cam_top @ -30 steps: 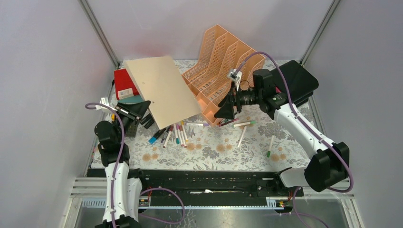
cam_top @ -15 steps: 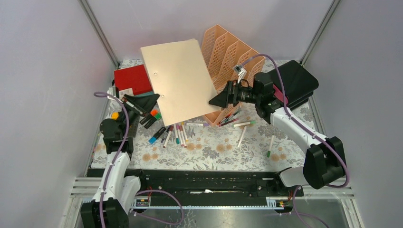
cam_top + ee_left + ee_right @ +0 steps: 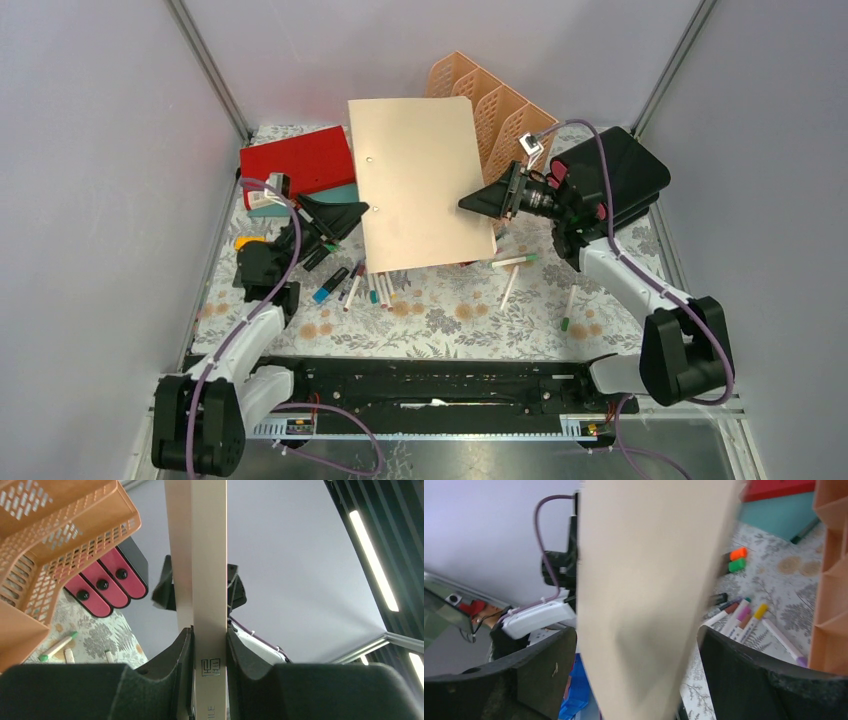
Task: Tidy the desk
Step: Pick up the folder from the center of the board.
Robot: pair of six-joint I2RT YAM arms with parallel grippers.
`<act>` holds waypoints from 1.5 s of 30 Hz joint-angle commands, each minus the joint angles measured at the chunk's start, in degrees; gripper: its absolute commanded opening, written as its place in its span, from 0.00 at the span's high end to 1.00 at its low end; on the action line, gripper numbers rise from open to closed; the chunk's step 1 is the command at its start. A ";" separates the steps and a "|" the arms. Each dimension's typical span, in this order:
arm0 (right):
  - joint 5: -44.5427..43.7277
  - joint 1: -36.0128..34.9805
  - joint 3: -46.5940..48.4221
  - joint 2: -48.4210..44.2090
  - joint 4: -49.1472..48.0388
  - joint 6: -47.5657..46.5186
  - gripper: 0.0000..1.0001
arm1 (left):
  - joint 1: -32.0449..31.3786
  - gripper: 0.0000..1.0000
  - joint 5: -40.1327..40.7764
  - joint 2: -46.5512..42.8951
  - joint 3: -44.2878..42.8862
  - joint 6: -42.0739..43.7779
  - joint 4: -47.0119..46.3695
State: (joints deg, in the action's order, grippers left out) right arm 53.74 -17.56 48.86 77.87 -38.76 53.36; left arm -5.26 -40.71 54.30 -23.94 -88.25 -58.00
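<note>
Floral-cloth desk: left end effector clamped on beige folder; right end effector spread wide at folder's edge.

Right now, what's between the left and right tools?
The beige folder: the left tool clamps one edge, and the right tool stands open around the opposite edge. Clearest in the top view.
</note>
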 commanded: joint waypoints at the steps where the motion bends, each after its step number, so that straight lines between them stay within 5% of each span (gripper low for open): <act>1: 4.64 -0.08 0.16 -4.63 -9.51 3.71 0.09 | -3.22 1.00 0.93 3.13 -2.26 -0.56 -11.03; 7: 5.10 1.26 0.38 -7.15 -4.22 0.35 0.74 | -4.23 0.94 -2.11 5.71 -4.07 4.26 -8.29; 10: 6.69 2.77 0.32 -7.90 -3.62 -0.54 0.99 | -4.15 0.67 -4.11 7.00 -4.28 6.06 -8.92; 15: 12.42 4.55 0.36 -8.72 -6.77 -0.85 1.00 | -3.44 0.03 -9.02 10.86 -5.15 6.29 -13.84; 20: 15.42 4.58 -0.09 -8.14 -10.69 0.69 1.00 | -3.46 0.01 -13.29 15.59 -7.64 4.57 -19.63; 26: 17.08 4.56 -0.12 -7.29 -14.44 3.67 1.00 | -4.07 0.01 -14.15 15.79 -10.35 16.37 -3.79; 36: 19.19 4.46 -0.05 -4.51 -14.85 3.81 1.00 | -6.98 0.02 -17.85 17.59 -13.98 14.67 -5.56; 45: 18.83 4.38 -0.51 -3.94 -14.84 3.68 1.00 | -9.91 0.23 -13.70 16.61 -12.39 14.54 -9.29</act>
State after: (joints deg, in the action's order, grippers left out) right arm 71.75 -13.02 47.90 74.41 -48.84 56.73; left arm -13.89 -56.73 71.81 -36.27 -74.41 -61.39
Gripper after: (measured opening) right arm 0.023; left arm 0.801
